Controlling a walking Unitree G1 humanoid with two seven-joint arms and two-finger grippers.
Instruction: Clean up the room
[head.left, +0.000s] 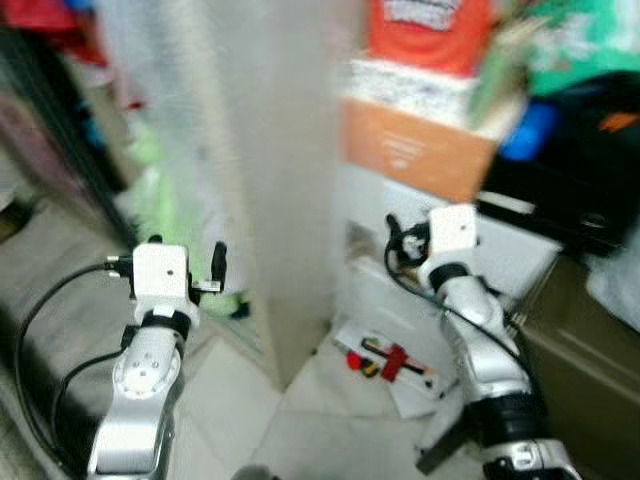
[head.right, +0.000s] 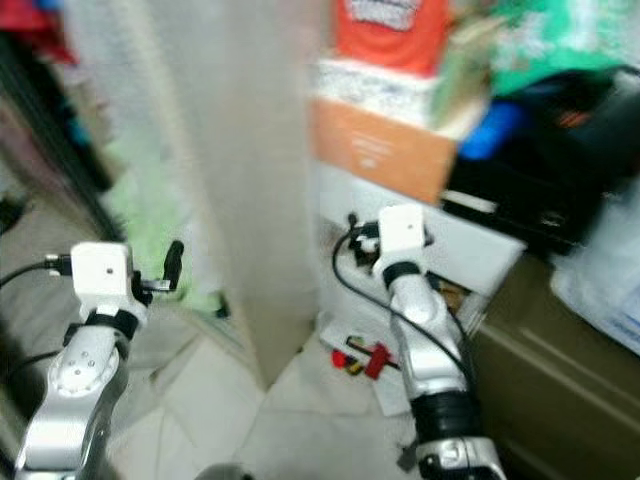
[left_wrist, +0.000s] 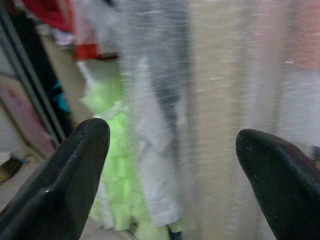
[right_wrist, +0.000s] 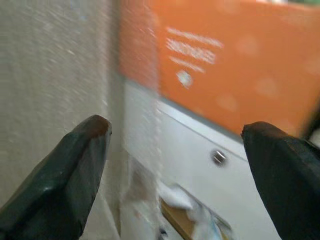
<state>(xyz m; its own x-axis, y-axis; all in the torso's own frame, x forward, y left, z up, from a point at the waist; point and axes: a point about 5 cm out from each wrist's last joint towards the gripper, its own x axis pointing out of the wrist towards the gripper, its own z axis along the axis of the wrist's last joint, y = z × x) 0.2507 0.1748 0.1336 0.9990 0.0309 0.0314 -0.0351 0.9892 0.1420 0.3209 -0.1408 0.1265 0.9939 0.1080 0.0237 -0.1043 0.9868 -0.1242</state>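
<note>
The views are blurred by motion. My left gripper (left_wrist: 172, 150) is held up and open with nothing in it, facing a tall beige plastic-covered panel (head.left: 280, 180) and a heap of light green cloth (head.left: 165, 200) beside it. My right gripper (right_wrist: 175, 135) is also raised, open and holding nothing. It points at an orange box (head.left: 415, 150) standing on a white drawer unit (head.left: 510, 255). Small red and black tools (head.left: 390, 362) lie on a white sheet on the floor between the panel and the right arm (head.left: 490, 340).
A black bag (head.left: 580, 170) and green and red-orange fabric (head.left: 430, 30) are piled at the back right. An olive-brown box (head.left: 590, 370) stands close on the right. A dark frame runs along the left. Pale floor tiles (head.left: 300, 430) lie ahead.
</note>
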